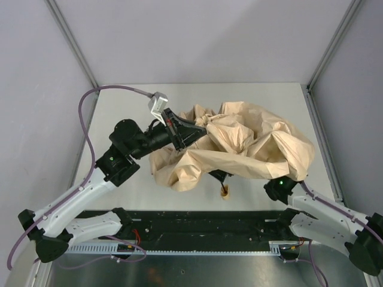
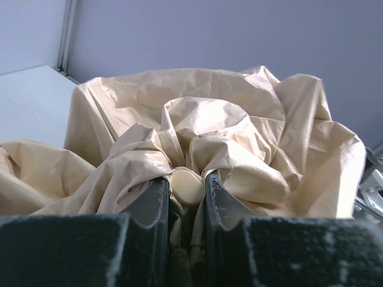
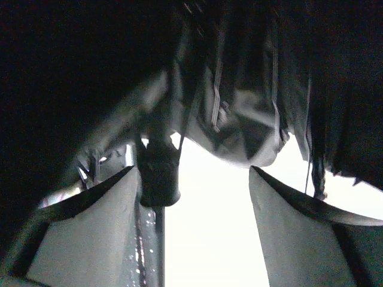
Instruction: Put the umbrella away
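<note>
From 8 o'clock in the top view, the left arm (image 1: pixel 90 191) reaches toward the middle of the worktop (image 1: pixel 269 95), with a purple cable (image 1: pixel 87 128) looping along it. The left end effector (image 1: pixel 199 125) is pushed into the 9 o'clock edge of the umbrella (image 1: pixel 239 143). In its wrist view, this end effector (image 2: pixel 187 194) is drawn narrow, and its two dark fingers (image 2: pixel 157 206) pinch a rounded tan lump of the umbrella (image 2: pixel 239 119) between them. Crumpled folds rise behind them.

The umbrella lies half collapsed, its shiny tan canopy heaped from the worktop's centre out toward 3 o'clock. A small tan handle (image 1: pixel 225 191) pokes out at the canopy's 6 o'clock edge.

The right arm (image 1: pixel 317 209) comes in from 4 o'clock and runs under the fabric, which hides its tip in the top view. In its own wrist view, the right end effector (image 3: pixel 197 221) is spread wide under the dark canopy and grips nothing. A black stub on a thin shaft (image 3: pixel 158 173) stands just beside one finger.
</note>
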Controlling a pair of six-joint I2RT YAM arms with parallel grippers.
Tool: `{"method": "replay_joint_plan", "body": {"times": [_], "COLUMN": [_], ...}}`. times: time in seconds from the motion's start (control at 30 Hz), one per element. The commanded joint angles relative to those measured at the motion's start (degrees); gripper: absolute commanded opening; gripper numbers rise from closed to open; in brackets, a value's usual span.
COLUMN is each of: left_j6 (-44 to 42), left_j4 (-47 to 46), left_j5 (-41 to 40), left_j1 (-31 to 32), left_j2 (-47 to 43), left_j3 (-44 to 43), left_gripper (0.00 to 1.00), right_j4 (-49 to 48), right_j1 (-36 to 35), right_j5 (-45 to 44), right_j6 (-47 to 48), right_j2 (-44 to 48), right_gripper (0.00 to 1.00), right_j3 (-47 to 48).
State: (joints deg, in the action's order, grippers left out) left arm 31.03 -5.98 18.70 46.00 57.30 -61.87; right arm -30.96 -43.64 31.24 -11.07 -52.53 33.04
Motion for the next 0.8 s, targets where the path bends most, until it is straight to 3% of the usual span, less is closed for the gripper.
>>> {"method": "replay_joint_plan", "body": {"times": [0.0, 0.1, 0.2, 0.33, 0.5, 0.6, 0.77], "left_j6": [-1.56, -1.59, -0.83, -2.92, -11.86, -16.86, -24.65], "left_j4": [-3.77, -3.78, -4.03, -4.54, -5.35, -5.40, -3.17], "left_j5": [-2.91, -8.50, -13.24, -18.00, -21.09, -23.66, -24.53], "left_j1": [-0.11, -0.39, -0.52, -0.54, -0.48, -0.47, -0.52], "left_j2": [-5.27, -8.55, -11.13, -14.32, -19.69, -24.23, -28.42], "left_j3": [-2.15, -0.95, 0.71, 4.18, 10.69, 15.17, 18.00], "left_gripper": [0.00, 0.00, 0.00, 0.00, 0.00, 0.00, 0.00], "right_j4": [4.56, 12.68, 18.94, 26.70, 44.44, 54.99, 63.68], "right_j1": [-1.27, -1.31, -1.30, -1.35, -1.20, -1.11, -1.09], "right_j5": [-14.52, -21.84, -23.45, -22.97, -27.98, -30.76, -32.26], "right_j6": [-3.48, -8.13, -12.82, -18.98, -22.10, -20.74, -14.68], "right_j2": [6.53, 11.07, 14.61, 17.84, 24.79, 27.67, 27.26], "right_gripper": [0.85, 0.93, 0.95, 0.94, 0.92, 0.84, 0.59], "right_j3": [-4.90, -7.32, -9.21, -10.28, -7.50, -2.04, 12.84]}}
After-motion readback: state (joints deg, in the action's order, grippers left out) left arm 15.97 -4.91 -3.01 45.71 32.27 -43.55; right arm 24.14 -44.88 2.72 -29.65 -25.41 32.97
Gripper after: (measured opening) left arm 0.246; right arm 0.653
